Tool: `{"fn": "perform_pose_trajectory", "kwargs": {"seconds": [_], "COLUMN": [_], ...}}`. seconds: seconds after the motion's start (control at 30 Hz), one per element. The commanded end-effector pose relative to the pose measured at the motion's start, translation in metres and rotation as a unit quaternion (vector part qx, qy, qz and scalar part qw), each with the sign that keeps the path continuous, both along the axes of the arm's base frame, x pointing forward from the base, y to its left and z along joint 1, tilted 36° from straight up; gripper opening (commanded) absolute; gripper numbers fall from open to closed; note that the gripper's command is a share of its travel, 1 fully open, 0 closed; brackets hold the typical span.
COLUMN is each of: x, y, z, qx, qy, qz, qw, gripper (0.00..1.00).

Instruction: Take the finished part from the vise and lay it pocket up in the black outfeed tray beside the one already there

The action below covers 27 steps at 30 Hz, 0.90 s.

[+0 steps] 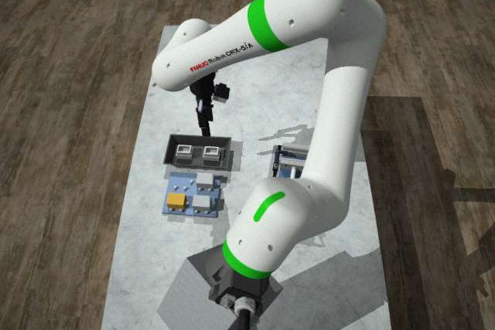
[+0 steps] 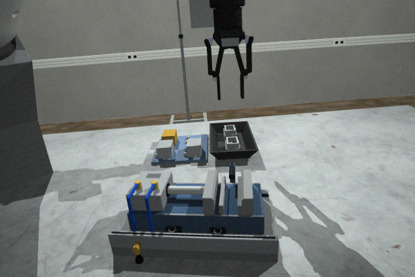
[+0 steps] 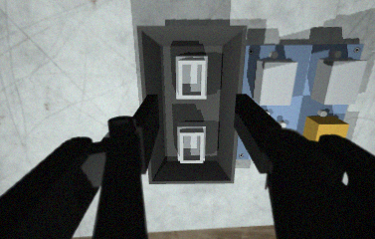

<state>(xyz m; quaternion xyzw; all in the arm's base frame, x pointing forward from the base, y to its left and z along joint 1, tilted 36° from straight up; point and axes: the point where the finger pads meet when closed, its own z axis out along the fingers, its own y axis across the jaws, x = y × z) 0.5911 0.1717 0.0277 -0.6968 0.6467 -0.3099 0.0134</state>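
Note:
Two grey blocks with pockets on top (image 2: 229, 129) (image 2: 232, 141) lie flat, side by side, in the black outfeed tray (image 2: 233, 139). They also show from above in the wrist view (image 3: 191, 77) (image 3: 192, 144) and in the top view (image 1: 184, 152) (image 1: 211, 152). My gripper (image 2: 229, 94) hangs well above the tray, fingers partly apart, with nothing between them. In the wrist view the fingers frame the tray (image 3: 190, 102). The vise (image 2: 207, 200) stands in front of the tray, with no block between its jaws.
A blue fixture plate (image 2: 181, 150) left of the tray holds two upright plain grey blocks (image 2: 165, 148) (image 2: 193, 147) and a yellow block (image 2: 169, 133). The arm's base stands at the near end of the slab in the top view.

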Motion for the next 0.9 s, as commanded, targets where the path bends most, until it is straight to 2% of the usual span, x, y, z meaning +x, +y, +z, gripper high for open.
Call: {"fn": "perform_pose_trajectory", "kwargs": {"seconds": [0.0, 0.17, 0.2, 0.87], "x": [-0.0002, -0.0011, -0.0011, -0.0011], "y": [0.0011, 0.0018, 0.0018, 0.0018], "z": [0.0016, 0.0031, 0.0031, 0.0031], "qx": [0.000, 0.000, 0.000, 0.000], "qy": [-0.001, -0.001, -0.001, -0.001], "qz": [0.000, 0.000, 0.000, 0.000], "qw": [1.000, 1.000, 1.000, 1.000], "gripper": [0.46, 0.46, 0.10, 0.10]}}
